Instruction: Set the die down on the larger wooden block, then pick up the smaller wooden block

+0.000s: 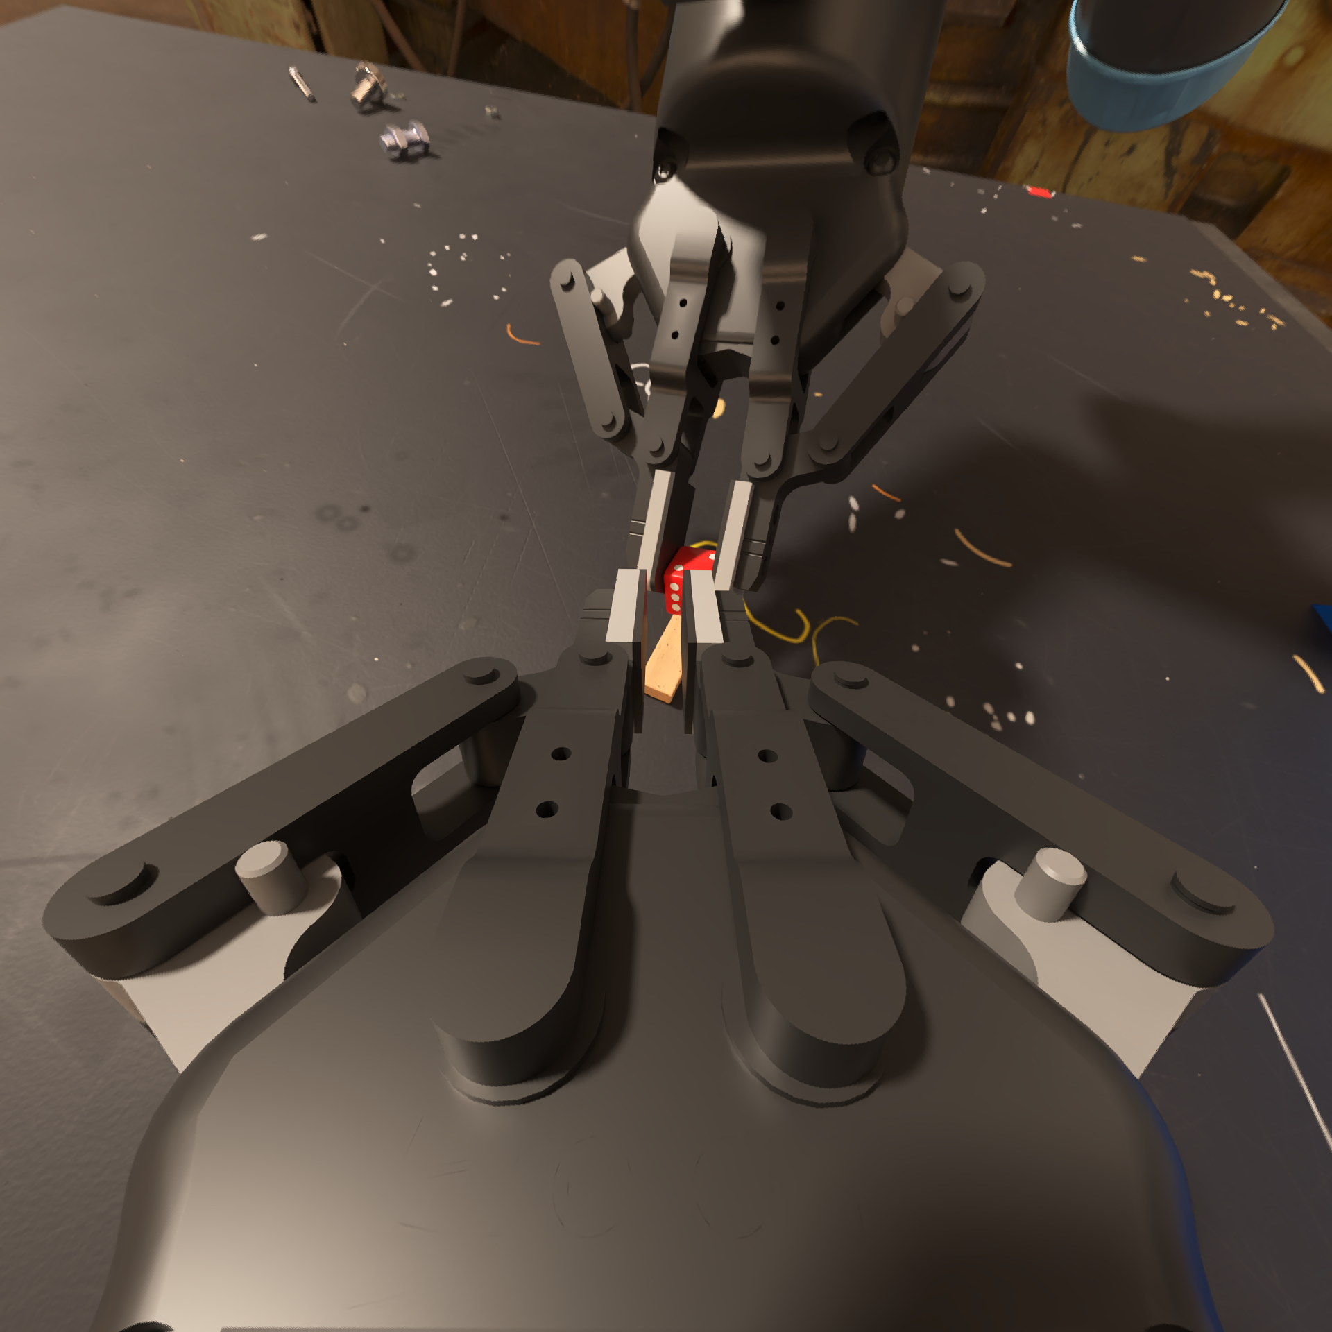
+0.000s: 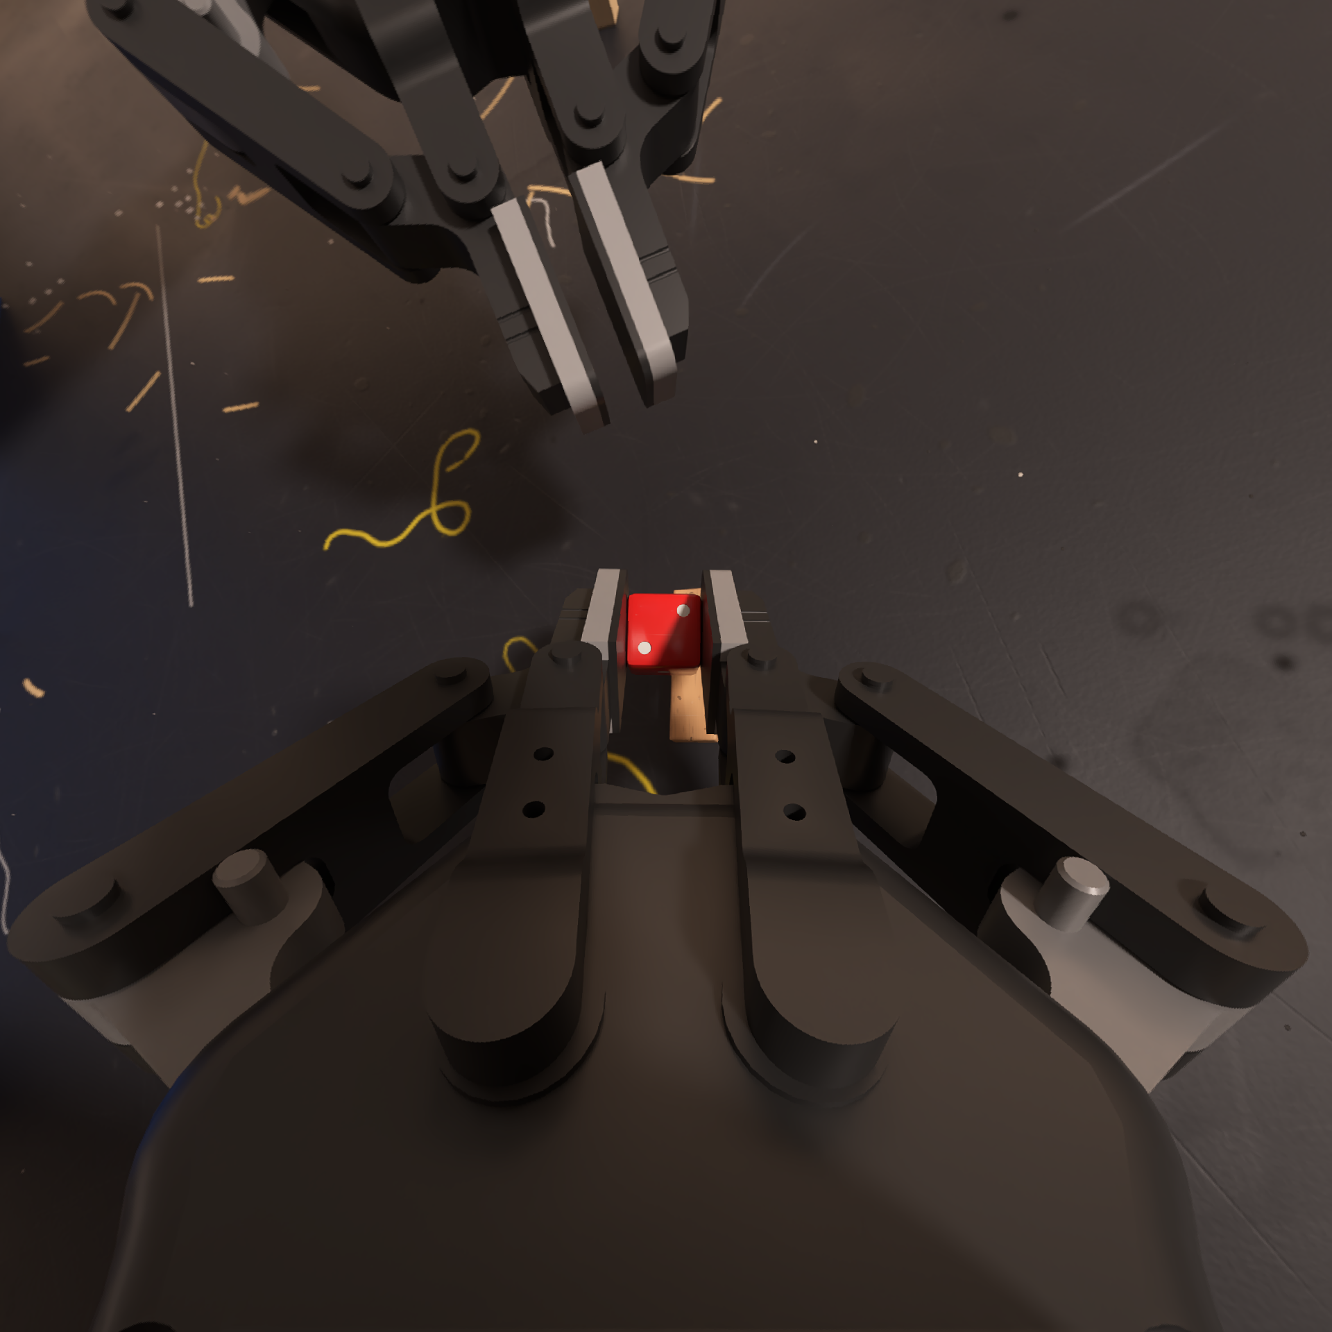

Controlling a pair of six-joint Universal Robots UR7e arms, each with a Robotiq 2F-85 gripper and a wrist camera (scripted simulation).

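While the red die [image 2: 663, 631] sits clamped between the closed fingers of my right end effector [image 2: 663, 620] above the dark desk [image 2: 1009, 432], I judge the placing undone. Below shows a tan wooden block [image 2: 688, 710]; which one, I cannot tell. My left end effector [image 1: 667, 605] is nearly closed, gripping nothing I can see.

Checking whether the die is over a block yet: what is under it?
Under the red die held by the right pincer, part of a wooden block shows; the die and fingers cover the rest.
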